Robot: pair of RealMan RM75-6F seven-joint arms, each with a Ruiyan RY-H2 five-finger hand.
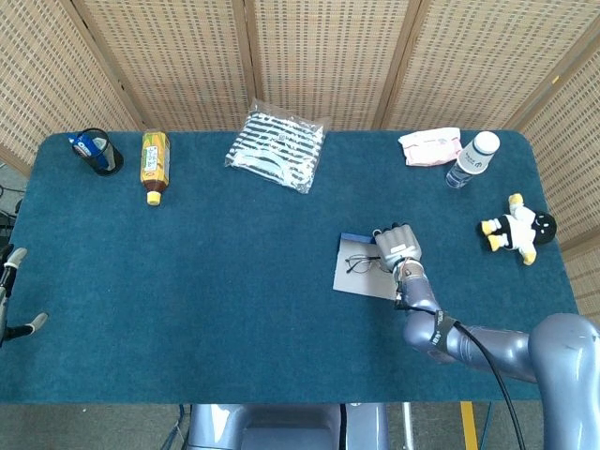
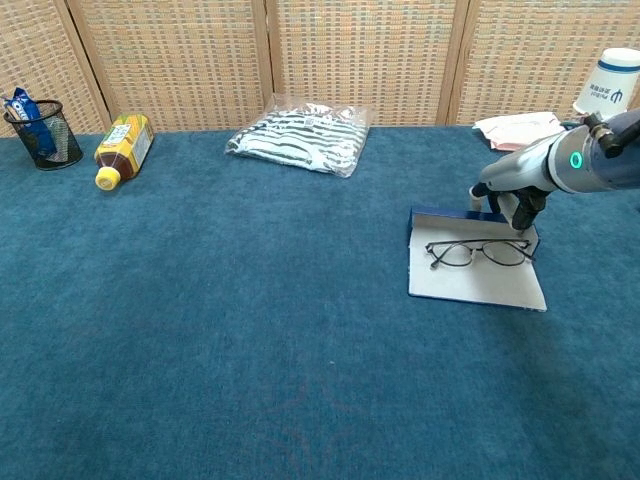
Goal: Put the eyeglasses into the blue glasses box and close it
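Observation:
The blue glasses box [image 1: 364,280] lies open on the blue table, right of centre, its pale grey inside [image 2: 474,286] facing up. The thin black eyeglasses [image 1: 360,264] rest on that grey panel [image 2: 480,253], lenses toward me. My right hand [image 1: 397,244] grips the box's far right corner from above, fingers curled down over the blue rim [image 2: 508,192]. At the far left edge of the head view only the fingertips of my left hand [image 1: 11,291] show, far from the box.
A bagged striped cloth [image 1: 276,145] lies at the back centre. A yellow tea bottle [image 1: 155,161] and a black mesh cup [image 1: 96,150] are at the back left. A tissue pack [image 1: 430,147], a water bottle [image 1: 472,159] and a plush toy [image 1: 516,228] sit at the right.

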